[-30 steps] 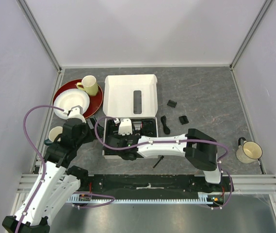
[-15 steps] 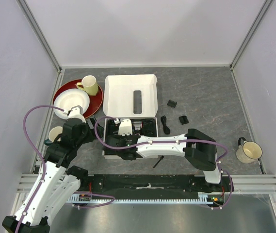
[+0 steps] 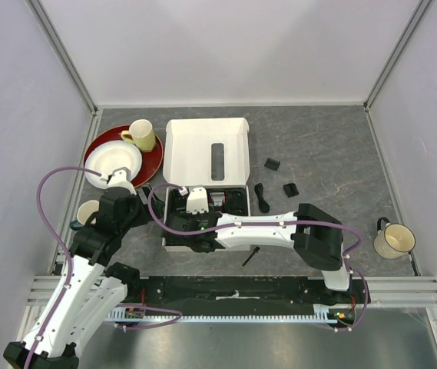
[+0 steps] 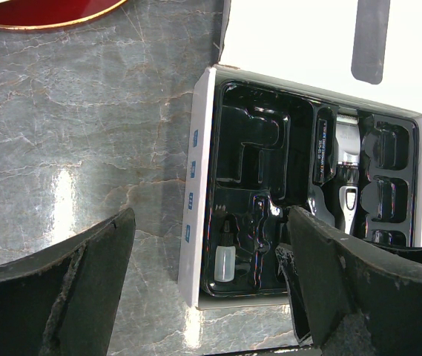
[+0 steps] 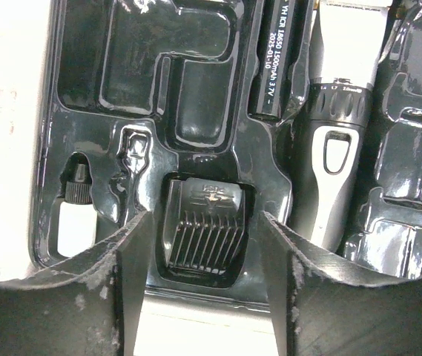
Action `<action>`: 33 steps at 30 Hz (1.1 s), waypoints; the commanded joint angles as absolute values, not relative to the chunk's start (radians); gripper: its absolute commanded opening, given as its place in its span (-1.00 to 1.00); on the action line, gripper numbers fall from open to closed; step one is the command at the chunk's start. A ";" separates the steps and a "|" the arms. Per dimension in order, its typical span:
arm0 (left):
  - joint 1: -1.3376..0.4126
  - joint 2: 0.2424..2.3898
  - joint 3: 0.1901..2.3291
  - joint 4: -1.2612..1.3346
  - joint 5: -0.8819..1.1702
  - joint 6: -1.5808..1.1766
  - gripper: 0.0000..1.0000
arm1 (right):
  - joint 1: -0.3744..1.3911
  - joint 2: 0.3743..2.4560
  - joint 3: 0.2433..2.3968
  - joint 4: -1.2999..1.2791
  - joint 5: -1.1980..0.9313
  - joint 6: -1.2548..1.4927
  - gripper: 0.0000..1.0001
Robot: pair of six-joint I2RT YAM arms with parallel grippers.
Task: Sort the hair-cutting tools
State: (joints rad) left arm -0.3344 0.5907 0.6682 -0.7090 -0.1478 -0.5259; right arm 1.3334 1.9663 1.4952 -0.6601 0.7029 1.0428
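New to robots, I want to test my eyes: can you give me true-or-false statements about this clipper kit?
1. The clipper lies in the black tray. True.
2. The right tool grips the clipper. False: its jaws stand open either side of a comb attachment in the tray.
3. Two loose attachments lie on the table right of the box. True.
4. The left tool holds the white bottle. False: it is open and empty; the bottle sits in the tray.

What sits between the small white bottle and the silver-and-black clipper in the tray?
A black ribbed plastic comb attachment lies there; the right wrist view shows it.
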 commanded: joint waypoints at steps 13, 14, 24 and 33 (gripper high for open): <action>-0.337 0.586 0.690 -0.693 -0.158 -0.546 0.80 | 1.338 1.970 1.525 -0.650 0.692 1.016 -0.43; -0.337 0.586 0.692 -0.693 -0.158 -0.545 0.80 | 1.339 1.974 1.523 -0.643 0.690 1.014 -0.44; -0.337 0.584 0.690 -0.693 -0.158 -0.545 0.80 | 1.335 2.013 1.494 -0.611 0.641 1.011 -0.49; -0.337 0.584 0.692 -0.693 -0.160 -0.545 0.80 | 1.333 1.990 1.485 -0.606 0.627 1.028 -0.40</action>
State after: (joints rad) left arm -0.3344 0.5907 0.6682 -0.7094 -0.1482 -0.5259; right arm 1.3319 1.9965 1.4967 -0.6044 0.6521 1.0164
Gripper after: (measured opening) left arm 0.904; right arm 0.276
